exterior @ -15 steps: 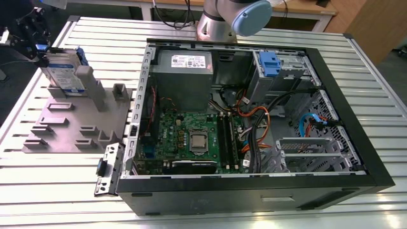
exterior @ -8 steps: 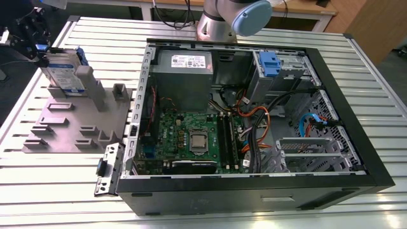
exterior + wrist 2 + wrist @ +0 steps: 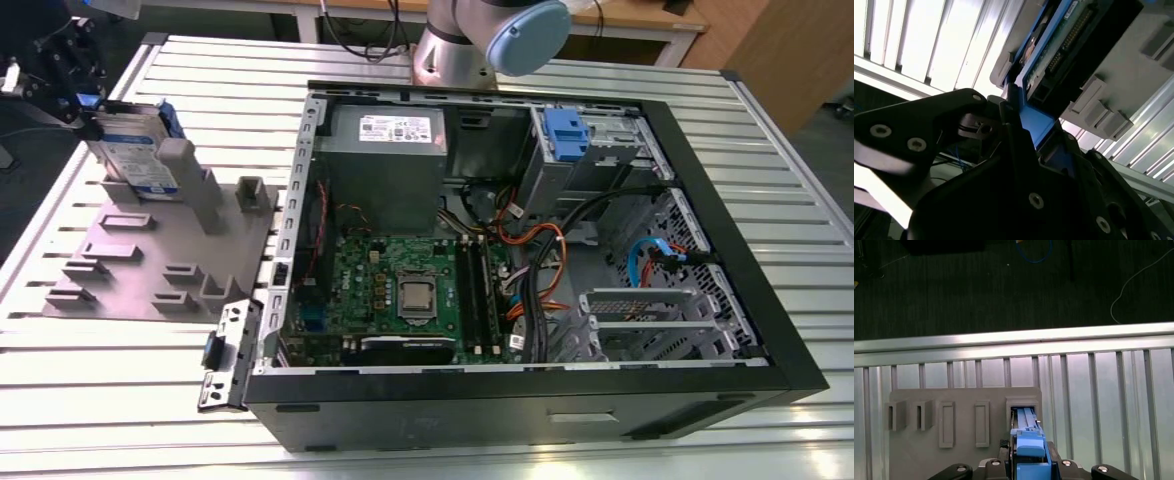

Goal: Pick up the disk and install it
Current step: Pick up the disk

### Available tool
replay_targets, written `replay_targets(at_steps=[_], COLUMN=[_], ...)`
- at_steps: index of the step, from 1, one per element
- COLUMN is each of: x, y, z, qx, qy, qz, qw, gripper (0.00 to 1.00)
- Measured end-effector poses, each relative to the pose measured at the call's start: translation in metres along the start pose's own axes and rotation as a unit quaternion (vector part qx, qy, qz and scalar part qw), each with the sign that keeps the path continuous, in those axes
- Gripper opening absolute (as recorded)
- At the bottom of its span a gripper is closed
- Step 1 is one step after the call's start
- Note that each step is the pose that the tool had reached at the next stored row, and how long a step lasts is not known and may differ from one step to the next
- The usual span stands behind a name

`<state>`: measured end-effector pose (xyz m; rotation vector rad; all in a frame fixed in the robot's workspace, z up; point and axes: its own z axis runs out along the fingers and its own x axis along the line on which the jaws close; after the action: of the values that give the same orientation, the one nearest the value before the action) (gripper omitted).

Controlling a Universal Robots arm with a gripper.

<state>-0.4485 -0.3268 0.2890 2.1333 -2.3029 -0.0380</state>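
The disk (image 3: pixel 134 150) stands on edge in a slot of the grey fixture plate (image 3: pixel 147 260) at the exterior view's left. Its white-and-blue label faces the camera and blue rails run along its edges. My gripper (image 3: pixel 80 100) reaches over the disk's upper far corner. In the second wrist view the black fingers (image 3: pixel 1010 112) pinch the blue rail of the disk (image 3: pixel 1064 45), with the gripper (image 3: pixel 1026 117) shut on it. The first wrist view looks down on the disk's blue rail (image 3: pixel 1026 440), held in the gripper (image 3: pixel 1029 467) over the fixture's slot.
An open computer case (image 3: pixel 747 300) lies at the centre of the slatted metal table (image 3: pixel 120 400). Inside it are a drive cage with a blue latch (image 3: pixel 567 135), a grey power-supply box (image 3: pixel 387 150) and orange cables (image 3: pixel 534 240). The arm's base (image 3: pixel 467 40) stands behind the case. Dark floor (image 3: pixel 1004 285) lies beyond the table edge.
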Motion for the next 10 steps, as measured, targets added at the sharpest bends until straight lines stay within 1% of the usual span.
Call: replay_targets(at_steps=[10], x=[0.0], y=[0.0], z=[0.0001], qx=[0.0], qy=[0.0], qz=[0.0], qw=[1.0], gripper=[0.37])
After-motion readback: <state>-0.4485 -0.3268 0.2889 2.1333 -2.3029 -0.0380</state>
